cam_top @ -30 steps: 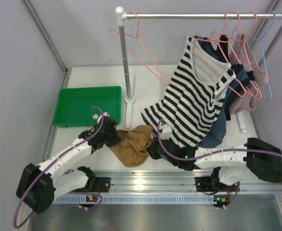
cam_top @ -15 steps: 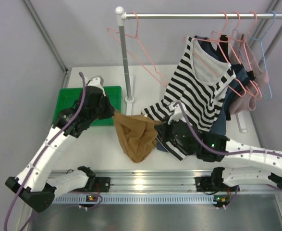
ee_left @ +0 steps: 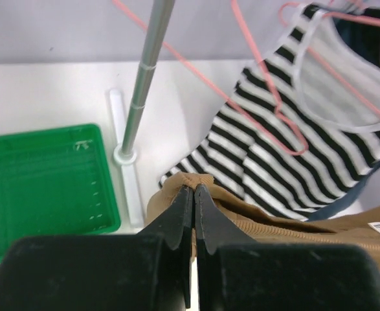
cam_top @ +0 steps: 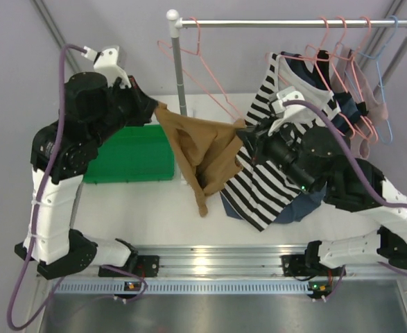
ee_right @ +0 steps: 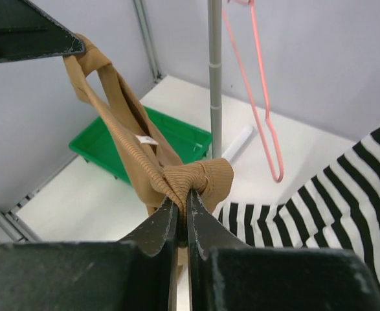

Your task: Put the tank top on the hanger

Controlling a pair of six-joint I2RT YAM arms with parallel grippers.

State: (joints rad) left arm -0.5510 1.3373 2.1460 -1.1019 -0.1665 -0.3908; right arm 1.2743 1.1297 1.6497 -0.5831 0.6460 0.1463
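Holding the tank top [cam_top: 206, 149] in the air between both arms, stretched across the front of the rack post [cam_top: 180, 90].

- Left gripper [cam_top: 154, 109]: just left of the post, about mid-height. Jaws pressed together, pinching one brown edge of the top. Wrist view confirms it: fingertips closed with fabric bunched at the tip.
- Right gripper [cam_top: 248, 135]: right of the post, a bit lower. Jaws pressed together on a rolled brown hem, with a knot of fabric sitting on the tips in the wrist view.
- Top: upper edge taut from one grip to the other. The rest drapes down to a point below and right of the post base, off the table [cam_top: 148, 222]. White label visible on the inside.
- Hanger [ee_right: 268, 123]: pink wire, bare, hooked on the rail right of the post's top cap. Its lower corner reaches down near the right grip. Can't tell if the fabric touches it. Top is not on it.
- Green tray [cam_top: 130, 156]: flat on the table, left of the post.
- Striped top [cam_top: 272, 187]: hangs right of the post, behind the right arm.
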